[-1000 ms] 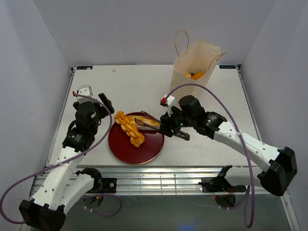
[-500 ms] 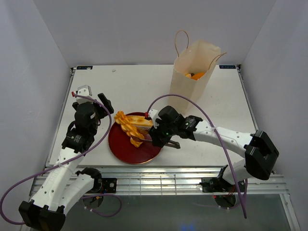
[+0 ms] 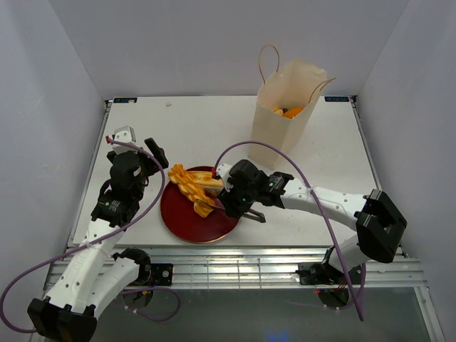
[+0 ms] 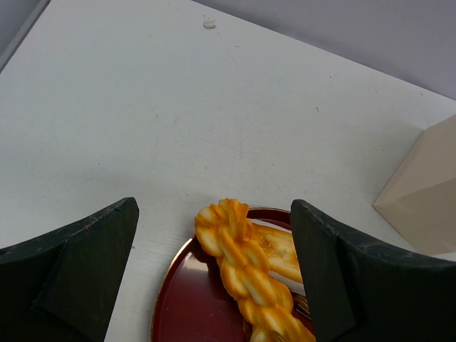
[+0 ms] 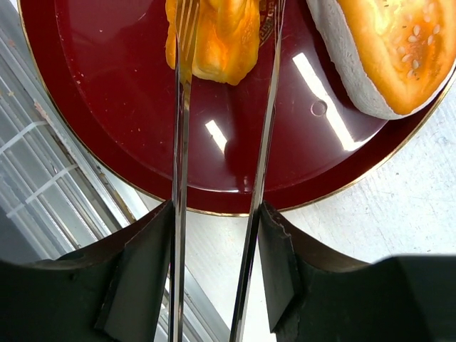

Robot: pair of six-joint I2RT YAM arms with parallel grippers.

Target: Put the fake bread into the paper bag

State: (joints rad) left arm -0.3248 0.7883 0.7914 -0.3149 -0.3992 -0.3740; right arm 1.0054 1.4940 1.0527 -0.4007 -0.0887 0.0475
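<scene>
Over the right rim of the dark red plate (image 3: 178, 221), the right gripper (image 5: 214, 221) hangs low. Its jaws pinch the metal tongs (image 5: 178, 142) by their two thin arms, squeezed partway so the blades stand a little apart rather than sprung wide. The tongs reach out across the plate, and their tips sit either side of the near end of the glossy braided loaf (image 5: 214, 35), placed to nip it. The left blade looks to lie right against the loaf, though from this close angle I can't be sure either tip is truly pressing.

The loaf lies flat on the plate, running from its middle toward its far-left rim. A pale sesame-topped roll (image 5: 385, 50) sits just beside it, toward the plate's far-right rim.

Off the plate's far-left edge the left gripper (image 4: 214, 205) hovers above the counter (image 3: 199, 128). Its jaws are spread with nothing between them, and my guess is it is simply parked clear of the tongs' path.

Well beyond the plate's far-right side stands the paper bag (image 3: 281, 121), upright with its mouth open and handles up, so a piece can be dropped in from above. Some orange pieces (image 3: 288, 112) show inside it. Two breads are left on the plate, and the grab on the loaf looks like the step in hand.
</scene>
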